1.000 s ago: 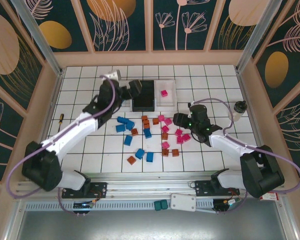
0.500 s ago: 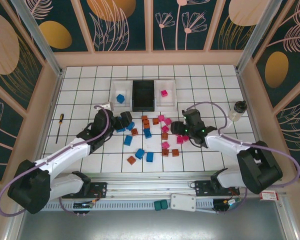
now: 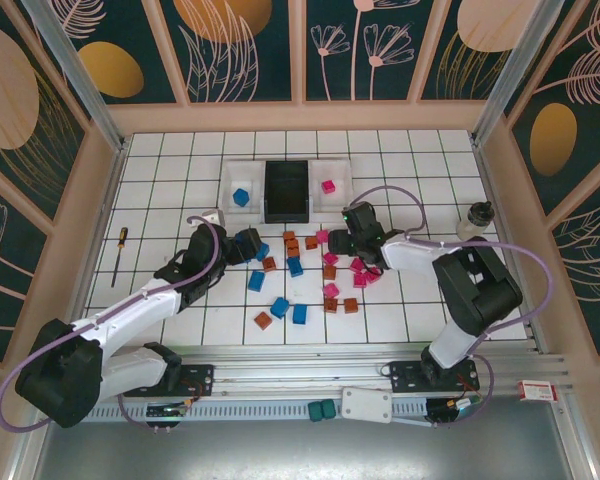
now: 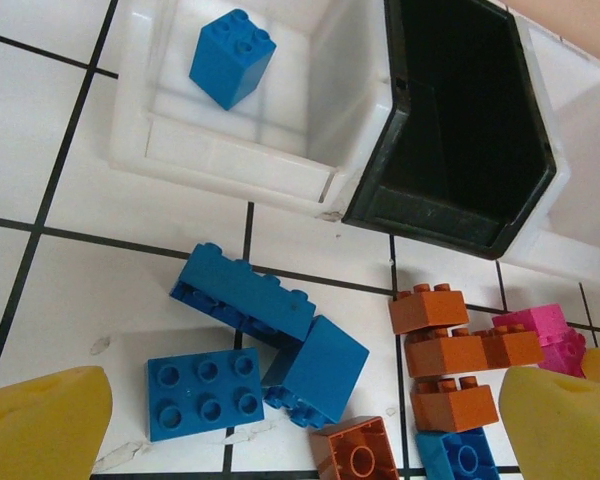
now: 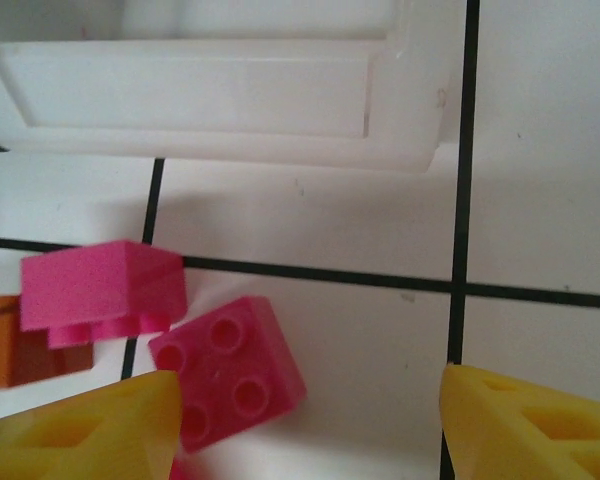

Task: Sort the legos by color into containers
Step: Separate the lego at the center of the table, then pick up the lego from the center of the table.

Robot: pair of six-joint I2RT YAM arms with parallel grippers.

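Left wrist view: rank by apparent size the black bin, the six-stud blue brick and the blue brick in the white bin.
1. black bin
2. six-stud blue brick
3. blue brick in the white bin: only slightly smaller and farther from the camera, so unsure.

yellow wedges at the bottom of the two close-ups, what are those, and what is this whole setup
Those yellow wedges are the robot's fingers. Two white arms are bolted at the near edge of a tiled table. The wide picture looks down from above and behind them; each close-up comes from a camera on one wrist. Loose blue, orange-brown and pink bricks lie between the arms. Beyond stand three bins: a white bin holding one blue brick, a black bin, and a second white bin holding one pink brick. The left gripper and the right gripper are both open over the pile, holding nothing.
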